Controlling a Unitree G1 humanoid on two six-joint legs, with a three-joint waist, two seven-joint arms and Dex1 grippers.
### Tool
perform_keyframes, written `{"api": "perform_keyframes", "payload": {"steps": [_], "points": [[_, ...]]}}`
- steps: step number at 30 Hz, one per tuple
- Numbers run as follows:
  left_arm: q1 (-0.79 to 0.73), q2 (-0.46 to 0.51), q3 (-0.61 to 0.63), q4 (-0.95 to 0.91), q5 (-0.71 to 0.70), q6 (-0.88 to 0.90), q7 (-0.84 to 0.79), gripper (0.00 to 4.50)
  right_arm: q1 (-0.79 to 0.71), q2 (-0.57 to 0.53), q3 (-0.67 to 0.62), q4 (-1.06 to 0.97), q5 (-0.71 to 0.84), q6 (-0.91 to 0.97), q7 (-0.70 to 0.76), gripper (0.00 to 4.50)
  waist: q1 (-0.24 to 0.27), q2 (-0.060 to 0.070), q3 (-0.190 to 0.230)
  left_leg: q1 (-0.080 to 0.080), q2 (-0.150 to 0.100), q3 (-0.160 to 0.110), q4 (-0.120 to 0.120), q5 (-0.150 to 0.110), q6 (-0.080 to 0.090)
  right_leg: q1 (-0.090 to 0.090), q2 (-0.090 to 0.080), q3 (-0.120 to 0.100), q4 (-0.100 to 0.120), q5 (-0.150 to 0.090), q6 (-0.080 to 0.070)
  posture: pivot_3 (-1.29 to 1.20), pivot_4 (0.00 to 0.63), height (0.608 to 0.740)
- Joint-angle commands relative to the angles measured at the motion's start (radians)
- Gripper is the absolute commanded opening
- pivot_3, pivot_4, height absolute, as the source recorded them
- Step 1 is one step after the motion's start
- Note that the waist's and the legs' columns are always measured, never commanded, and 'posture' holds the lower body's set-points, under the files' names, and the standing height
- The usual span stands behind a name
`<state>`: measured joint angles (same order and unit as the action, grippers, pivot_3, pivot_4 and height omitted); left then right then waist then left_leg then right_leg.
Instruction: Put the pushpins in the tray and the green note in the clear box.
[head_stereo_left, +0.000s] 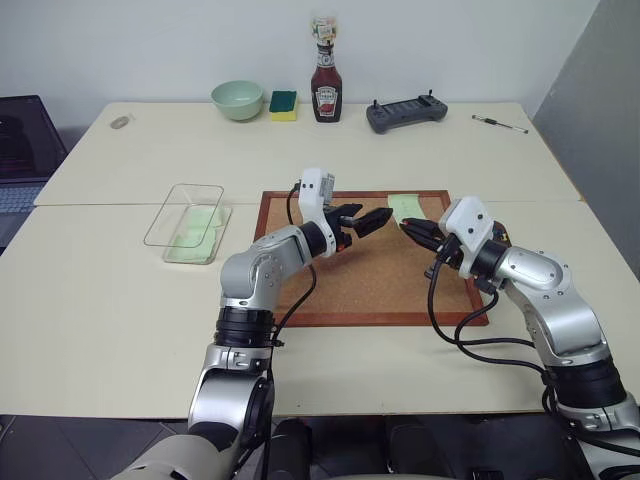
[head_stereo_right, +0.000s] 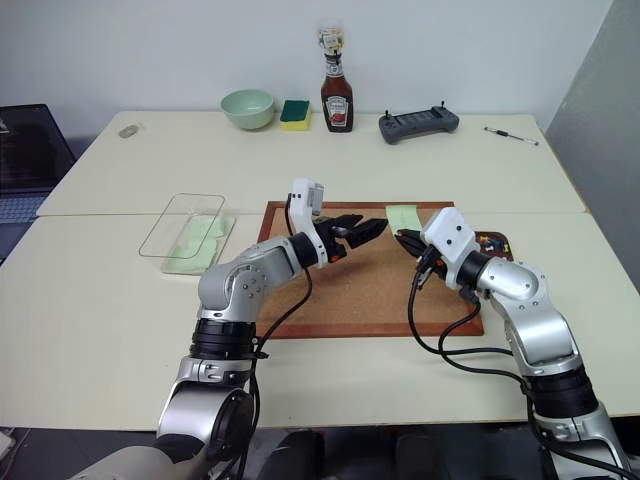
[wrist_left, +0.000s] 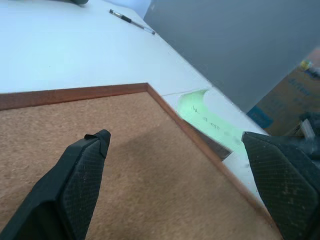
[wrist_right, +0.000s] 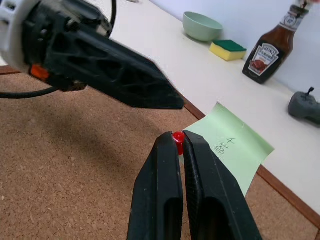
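Note:
My left gripper (head_stereo_left: 368, 218) hovers open over the cork board, its fingers (wrist_left: 85, 170) spread wide with nothing between them. Facing it, my right gripper (head_stereo_left: 410, 227) is shut on a red pushpin (wrist_right: 178, 138), which is pinched at the fingertips just above the board. The green note (head_stereo_left: 405, 205) hangs above the board's far right part, held with the pin at my right gripper's fingertips, just beyond both grippers, with writing on it. The tray (head_stereo_right: 493, 243), a small dark reddish dish, sits right of the board, partly hidden by my right arm. The clear box (head_stereo_left: 186, 218) stands left of the board with pale green slips inside.
The wood-framed cork board (head_stereo_left: 370, 285) lies in the middle of the table. Along the far edge stand a pale green bowl (head_stereo_left: 237, 99), a sponge (head_stereo_left: 283, 104), a ketchup bottle (head_stereo_left: 326, 85), a grey controller (head_stereo_left: 405, 113) and a pen (head_stereo_left: 499, 123). A laptop (head_stereo_left: 20, 150) sits at far left.

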<state>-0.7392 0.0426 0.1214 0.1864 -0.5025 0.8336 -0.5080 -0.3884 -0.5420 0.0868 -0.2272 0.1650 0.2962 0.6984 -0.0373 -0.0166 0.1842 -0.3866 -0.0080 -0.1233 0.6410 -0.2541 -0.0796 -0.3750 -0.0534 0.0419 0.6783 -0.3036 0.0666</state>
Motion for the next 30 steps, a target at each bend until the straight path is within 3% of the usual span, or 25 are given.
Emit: {"api": "perform_keyframes", "payload": {"steps": [1, 10, 18, 30], "points": [[-0.045, -0.016, 0.055, 0.012, -0.086, 0.081, 0.022, 4.48, -0.001, -0.014, 0.013, -0.04, -0.028, -0.055, 0.013, 0.0, 0.001, 0.0, 0.0, 0.0, 0.0, 0.0, 0.0, 0.0, 0.0, 0.0, 0.0, 0.0, 0.0, 0.0, 0.0, 0.0, 0.15, 0.74], [-0.08, -0.057, 0.115, 0.028, -0.232, 0.262, 0.044, 4.48, -0.02, -0.02, 0.038, -0.044, -0.071, -0.119, 0.038, 0.0, 0.003, -0.001, 0.0, 0.0, 0.0, 0.0, 0.0, 0.0, -0.001, 0.0, 0.0, 0.0, 0.0, 0.0, 0.0, 0.0, 0.15, 0.74], [-0.103, -0.083, 0.166, 0.067, -0.285, 0.287, 0.09, 4.48, -0.032, -0.027, 0.046, -0.053, -0.086, -0.138, 0.05, 0.0, 0.003, -0.001, 0.001, 0.0, 0.0, 0.0, 0.0, 0.002, -0.004, 0.0, 0.0, 0.0, 0.0, 0.0, 0.0, 0.0, 0.15, 0.74], [-0.098, -0.092, 0.182, 0.075, -0.336, 0.318, 0.105, 2.36, -0.047, -0.023, 0.053, -0.062, -0.091, -0.133, 0.049, 0.0, 0.004, -0.001, 0.001, 0.0, 0.0, 0.0, 0.0, 0.002, -0.004, 0.0, 0.0, 0.0, 0.0, 0.0, 0.0, 0.0, 0.15, 0.74]]}}
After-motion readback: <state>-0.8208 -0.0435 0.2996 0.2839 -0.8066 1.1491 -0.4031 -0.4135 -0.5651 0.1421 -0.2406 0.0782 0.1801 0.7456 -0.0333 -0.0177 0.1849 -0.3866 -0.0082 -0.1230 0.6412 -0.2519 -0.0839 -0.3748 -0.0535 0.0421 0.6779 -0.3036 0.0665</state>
